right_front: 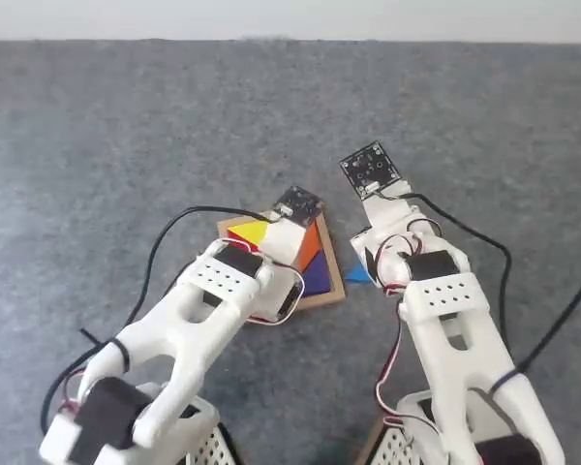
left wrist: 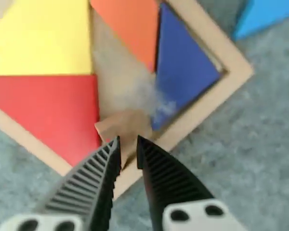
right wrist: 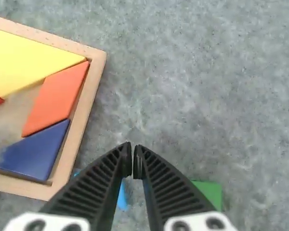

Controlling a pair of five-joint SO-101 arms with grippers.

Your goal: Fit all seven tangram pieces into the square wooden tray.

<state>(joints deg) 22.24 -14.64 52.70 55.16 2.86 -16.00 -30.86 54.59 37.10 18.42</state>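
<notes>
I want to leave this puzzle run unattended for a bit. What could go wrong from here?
1. The left hand, fingers slightly apart, sits over the tray rim next to the red piece. A nudge might slide the tray or tip a seated piece.
2. The right hand is shut above the carpet, with the light blue piece and green piece close by. It may shove them rather than grip them.

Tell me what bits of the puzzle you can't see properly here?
High view: the left arm covers much of the tray, so pieces can't be counted.
Right wrist view: the right gripper hides most of the light blue piece and part of the green piece.
</notes>
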